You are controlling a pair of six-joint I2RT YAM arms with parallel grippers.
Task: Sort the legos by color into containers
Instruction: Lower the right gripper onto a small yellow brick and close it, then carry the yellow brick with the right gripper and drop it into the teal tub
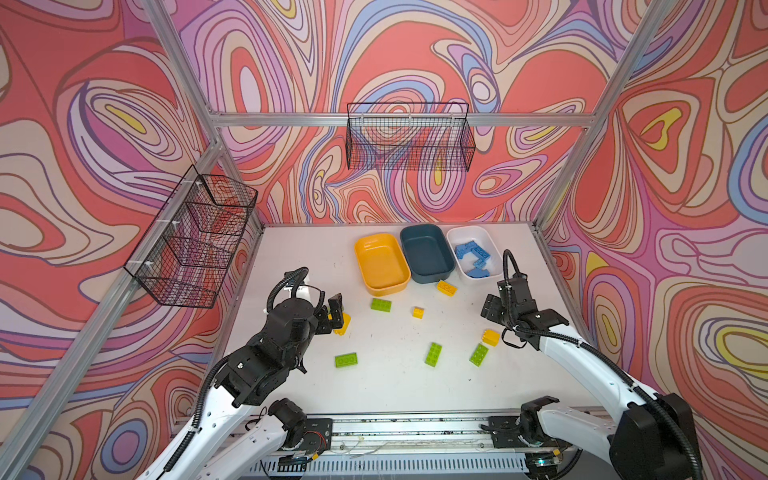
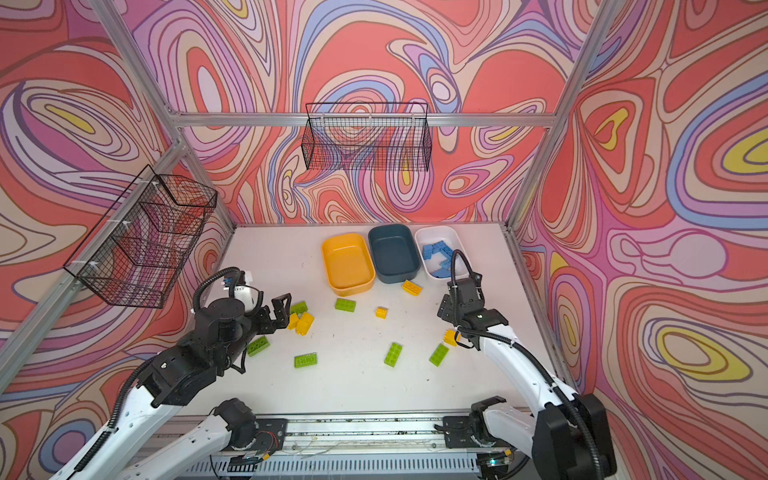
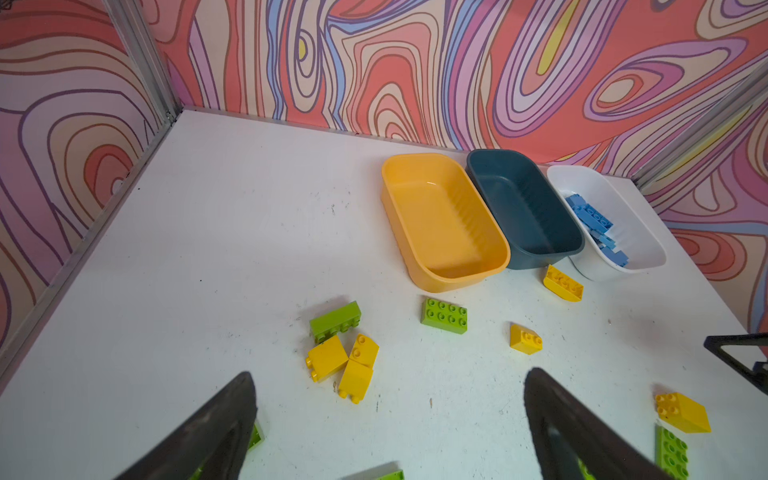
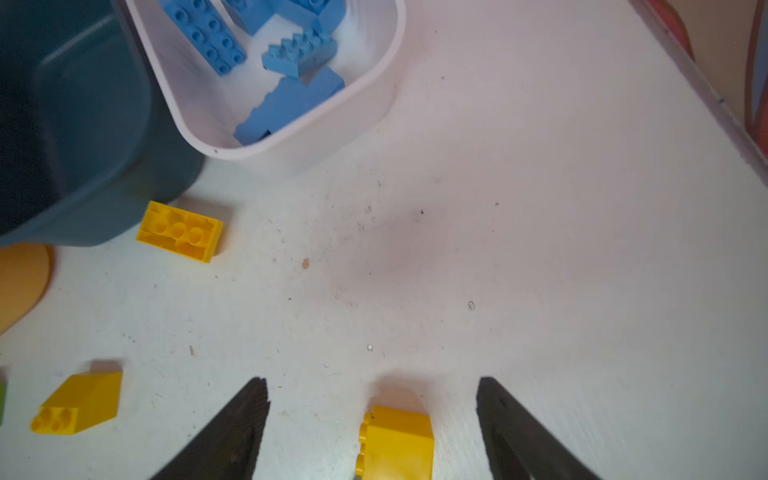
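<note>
Three containers stand at the back: yellow (image 1: pixel 382 270), dark blue (image 1: pixel 427 257), and white (image 1: pixel 465 237) with several blue legos (image 1: pixel 478 254) in it. Yellow and green legos lie loose on the table. My left gripper (image 1: pixel 336 313) (image 3: pixel 390 374) is open and empty, just short of three touching yellow bricks (image 3: pixel 359 370) and a green brick (image 3: pixel 336 321). My right gripper (image 1: pixel 492 309) (image 4: pixel 372 380) is open over the table. A yellow brick (image 4: pixel 397 440) (image 1: pixel 491 337) lies between its fingers with gaps on both sides.
More loose bricks: yellow ones (image 1: pixel 446 287) (image 1: pixel 418 312) near the containers, green ones (image 1: pixel 381 305) (image 1: pixel 346 360) (image 1: pixel 433 354) (image 1: pixel 479 354) mid-table. Wire baskets hang on the left wall (image 1: pixel 195 241) and back wall (image 1: pixel 409 139). Metal frame posts edge the table.
</note>
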